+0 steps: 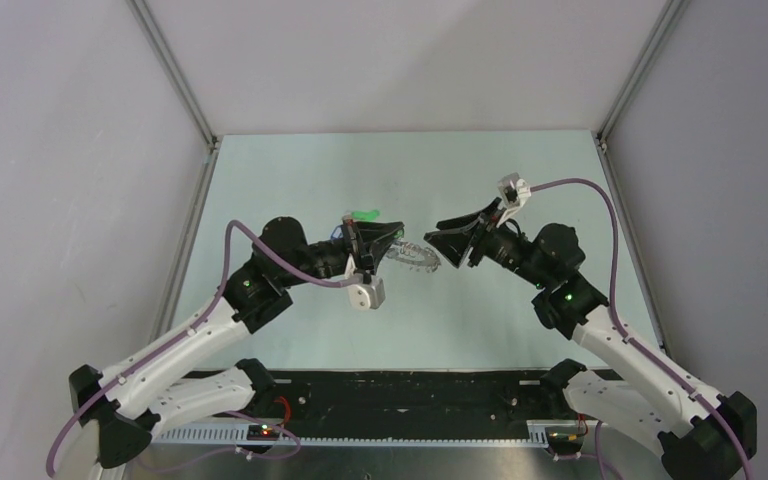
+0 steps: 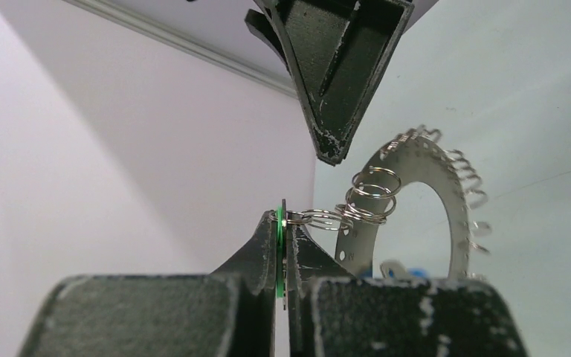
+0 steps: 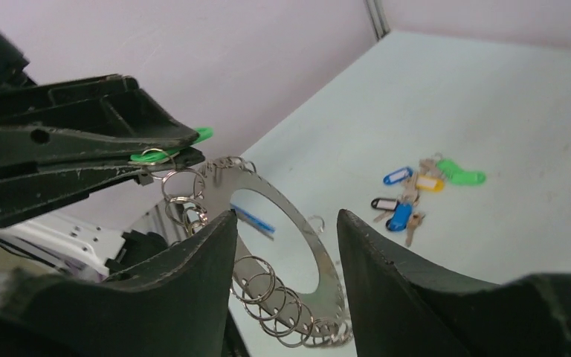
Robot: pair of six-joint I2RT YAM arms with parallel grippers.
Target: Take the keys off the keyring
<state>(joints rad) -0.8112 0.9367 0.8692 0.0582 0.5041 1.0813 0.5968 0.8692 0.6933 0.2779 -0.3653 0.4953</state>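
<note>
The keyring (image 2: 457, 223) (image 1: 415, 258) is a flat silver ring plate fringed with small split rings, hanging above the table between both grippers. My left gripper (image 2: 284, 219) is shut on a green key tag (image 2: 279, 253), which is linked by split rings to the keyring. In the right wrist view the left gripper (image 3: 186, 149) comes in from the left. My right gripper (image 3: 286, 216) is open, its fingers near the keyring (image 3: 326, 269) without touching it. In the top view the right gripper (image 1: 442, 247) faces the left gripper (image 1: 397, 238).
A loose heap of keys with blue, yellow, black and green tags (image 3: 416, 195) lies on the pale table behind the keyring; its green tag also shows in the top view (image 1: 363, 214). Grey walls enclose the table (image 1: 290, 180) on three sides.
</note>
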